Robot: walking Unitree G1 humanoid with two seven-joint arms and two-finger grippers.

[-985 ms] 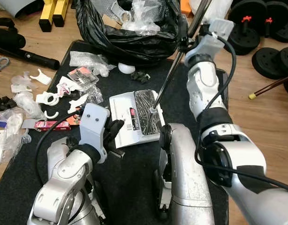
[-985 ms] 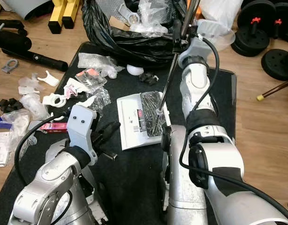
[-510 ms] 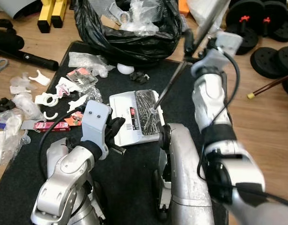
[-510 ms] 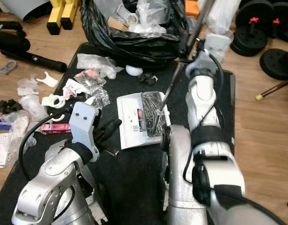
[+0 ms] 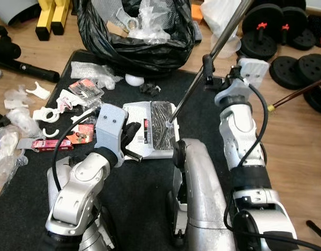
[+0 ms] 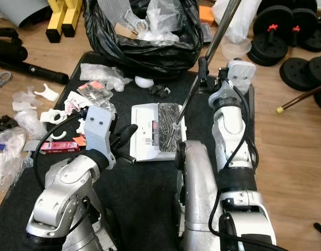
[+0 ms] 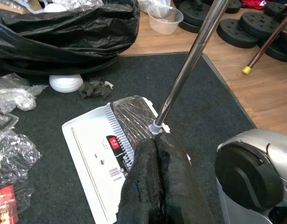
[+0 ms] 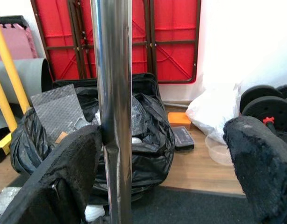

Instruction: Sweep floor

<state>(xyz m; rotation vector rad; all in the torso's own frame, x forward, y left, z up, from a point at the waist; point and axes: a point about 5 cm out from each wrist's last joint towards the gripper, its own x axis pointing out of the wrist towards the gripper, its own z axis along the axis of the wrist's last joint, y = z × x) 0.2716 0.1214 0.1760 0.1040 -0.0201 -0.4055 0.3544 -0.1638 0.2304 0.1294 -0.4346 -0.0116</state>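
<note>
A broom with a silver pole (image 5: 194, 89) rests its black bristle head (image 5: 161, 123) on a white dustpan (image 5: 145, 112) lying on the black mat (image 5: 150, 198). My right gripper (image 5: 206, 70) is open around the pole partway up; in the right wrist view the pole (image 8: 113, 116) touches one finger (image 8: 64, 182) and the other stands well apart. My left gripper (image 7: 155, 142) is shut, its tips over the dustpan's near edge beside the bristles. It does not pinch the pan. Plastic litter (image 5: 56, 110) lies left of the pan.
A black rubbish bag (image 5: 134, 42) full of plastic stands open behind the mat, with a white ball (image 5: 133, 79) in front of it. Black weight plates (image 5: 286, 68) and a yellow-tipped stick (image 5: 296, 94) lie on the wooden floor to the right. A black tube (image 5: 24, 68) lies far left.
My right wrist has come back towards me, and the pole leans further right. The left gripper has edged closer to the dustpan. The camera has shifted a little.
</note>
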